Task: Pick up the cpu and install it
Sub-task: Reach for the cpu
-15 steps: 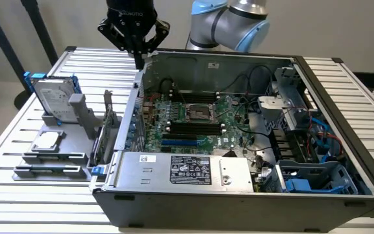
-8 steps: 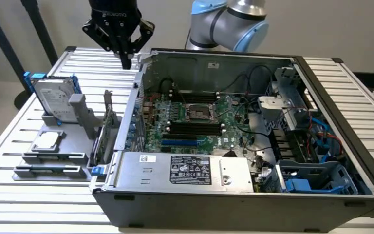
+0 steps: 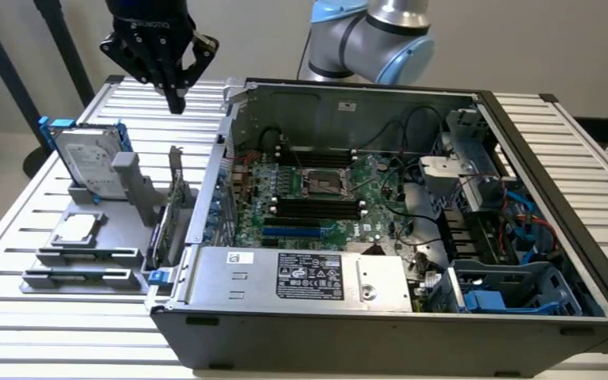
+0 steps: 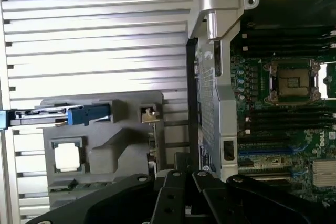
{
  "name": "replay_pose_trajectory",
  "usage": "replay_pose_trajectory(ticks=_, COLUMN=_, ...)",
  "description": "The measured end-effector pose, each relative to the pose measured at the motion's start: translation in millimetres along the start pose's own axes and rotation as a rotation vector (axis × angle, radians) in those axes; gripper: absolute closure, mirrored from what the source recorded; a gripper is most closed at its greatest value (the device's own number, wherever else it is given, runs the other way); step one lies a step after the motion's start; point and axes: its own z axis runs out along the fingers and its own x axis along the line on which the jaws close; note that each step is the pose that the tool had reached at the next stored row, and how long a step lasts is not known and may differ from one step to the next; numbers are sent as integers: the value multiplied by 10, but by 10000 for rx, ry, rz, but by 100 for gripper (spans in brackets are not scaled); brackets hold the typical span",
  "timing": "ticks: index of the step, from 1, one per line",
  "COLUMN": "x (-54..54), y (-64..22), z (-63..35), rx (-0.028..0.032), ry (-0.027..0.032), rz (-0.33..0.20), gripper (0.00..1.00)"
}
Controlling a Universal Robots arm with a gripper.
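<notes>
- The holder [image 3: 82, 257] sits on the table [image 3: 29, 332] just beside the case [image 3: 389, 332], on the exterior view's left of it; a hard drive [image 3: 85, 162] stands upright at the holder's far end.
- The cpu [image 3: 75, 229] lies flat in a recess of the holder, outside the case and on the exterior view's left of it; its pale top faces up; nothing touches it, so I judge the pick-up not yet done.
- The gripper [image 3: 177, 101] hangs in the air above the table, near the case's far corner on the exterior view's left; it is well apart from the cpu and higher than it; its fingers are pressed together to a point and pinch nothing.
- The case lies open on its side, its board in plain sight; no cover or cable lies across the middle of the board.
- The socket [image 3: 325, 184] sits in the middle of the board inside the case; its dark frame surrounds a bare centre, and it looks empty; no chip is seated there, so the install is not yet done either.
- Judged from how things lie, the task is at its very start; both the lift from the holder and the seating inside the case are left.
</notes>
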Motion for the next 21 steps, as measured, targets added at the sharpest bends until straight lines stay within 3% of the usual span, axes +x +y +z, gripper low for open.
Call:
replay_pose_trajectory(ticks=10, x=454, y=-34, z=23, rx=5, ry=71, rz=3, gripper=89)
replay_pose_trajectory(ticks=21, x=956, y=-68, z=83, rx=18, ry=195, rz=9, gripper=89)
